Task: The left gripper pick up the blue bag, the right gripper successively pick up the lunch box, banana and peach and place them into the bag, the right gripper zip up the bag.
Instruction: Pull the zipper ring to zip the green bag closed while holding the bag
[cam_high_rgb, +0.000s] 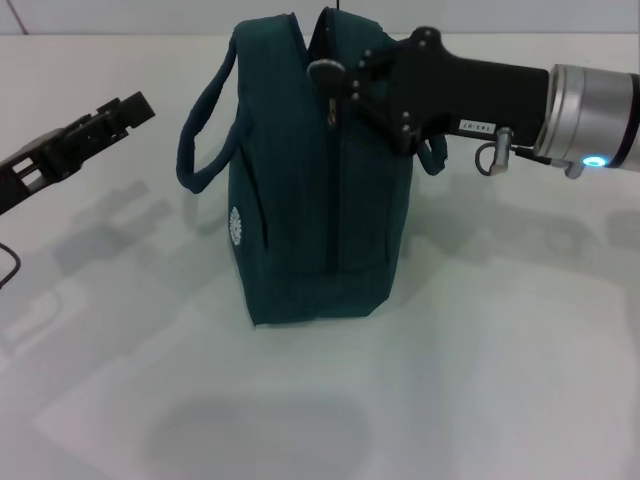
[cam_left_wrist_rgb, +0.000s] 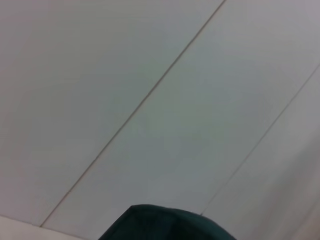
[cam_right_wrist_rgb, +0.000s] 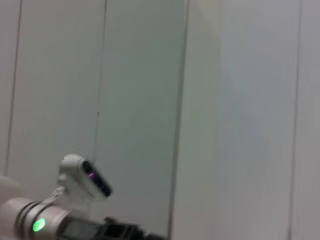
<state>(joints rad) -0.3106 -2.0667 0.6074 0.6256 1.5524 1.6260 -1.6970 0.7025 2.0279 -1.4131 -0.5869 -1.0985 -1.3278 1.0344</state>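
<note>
Right claw (cam_high_rgb: 345, 85) at the zipper top of upright dark teal fabric bag (cam_high_rgb: 310, 210), grip state unclear; left claw (cam_high_rgb: 125, 108) apart, apparently empty.

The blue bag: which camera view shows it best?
The head view: the whole blue bag stands upright on the table, with handles, logo and zipper visible. The left wrist view shows only a dark teal edge. The right wrist view does not show it.

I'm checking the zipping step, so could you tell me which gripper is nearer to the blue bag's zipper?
Right. The right gripper is at the top of the blue bag, right at its zipper. The left gripper hangs off to the bag's left, apart from it.
</note>
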